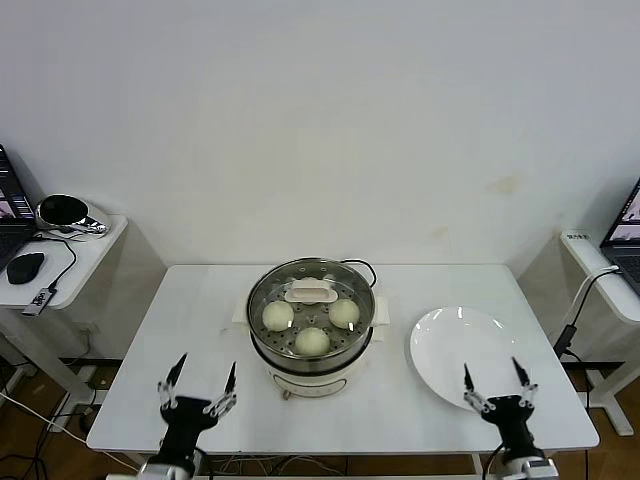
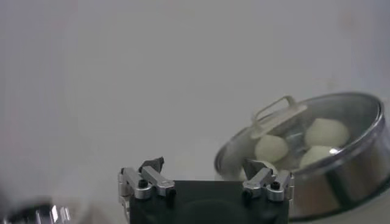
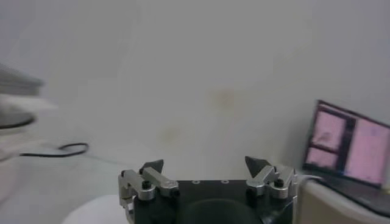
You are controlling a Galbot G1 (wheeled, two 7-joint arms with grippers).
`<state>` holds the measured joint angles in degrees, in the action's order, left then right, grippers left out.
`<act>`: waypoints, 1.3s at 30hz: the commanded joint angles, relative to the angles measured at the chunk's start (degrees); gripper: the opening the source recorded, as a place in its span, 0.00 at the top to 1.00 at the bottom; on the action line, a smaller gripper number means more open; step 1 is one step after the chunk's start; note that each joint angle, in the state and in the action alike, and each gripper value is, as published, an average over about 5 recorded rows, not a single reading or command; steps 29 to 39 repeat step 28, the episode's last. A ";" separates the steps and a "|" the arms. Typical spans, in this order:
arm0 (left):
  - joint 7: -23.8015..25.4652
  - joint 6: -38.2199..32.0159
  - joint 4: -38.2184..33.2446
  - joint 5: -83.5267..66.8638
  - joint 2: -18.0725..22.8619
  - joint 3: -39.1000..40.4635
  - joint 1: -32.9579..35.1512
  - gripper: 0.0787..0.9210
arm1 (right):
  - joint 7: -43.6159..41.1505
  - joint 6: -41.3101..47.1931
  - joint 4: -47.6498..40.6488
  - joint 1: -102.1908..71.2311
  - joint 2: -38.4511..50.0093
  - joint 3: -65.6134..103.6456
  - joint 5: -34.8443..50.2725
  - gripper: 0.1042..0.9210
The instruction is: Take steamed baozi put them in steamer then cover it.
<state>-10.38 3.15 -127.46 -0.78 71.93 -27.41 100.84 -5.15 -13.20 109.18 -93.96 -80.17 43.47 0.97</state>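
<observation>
Shiny round stainless steamer stands mid-counter, its clear glass cover seated on top, three smooth cream baozi visible beneath. Left gripper and right gripper hover at the near edge, both spread wide, empty, well apart from the steamer. Glossy white plate lies beside it.

Place: a lab or test room | Evidence: bare white wall; plain white table at centre; side desks with a laptop at 3 o'clock, a mouse and cables at 9 o'clock.
</observation>
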 commanded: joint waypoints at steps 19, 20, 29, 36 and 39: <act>2.46 -10.05 7.95 -10.34 7.07 -4.31 8.67 0.12 | -6.72 3.69 2.95 -7.12 0.92 -6.76 5.08 0.12; 2.60 -9.81 8.07 -10.34 7.06 -4.44 8.41 0.12 | -6.68 3.80 2.94 -7.15 0.93 -6.77 5.06 0.12; 3.27 -8.08 7.66 -10.89 7.35 -5.38 6.83 0.12 | -4.95 3.72 3.27 -7.36 0.16 -6.42 5.54 0.12; 3.27 -8.08 7.66 -10.89 7.35 -5.38 6.83 0.12 | -4.95 3.72 3.27 -7.36 0.16 -6.42 5.54 0.12; 3.27 -8.08 7.66 -10.89 7.35 -5.38 6.83 0.12 | -4.95 3.72 3.27 -7.36 0.16 -6.42 5.54 0.12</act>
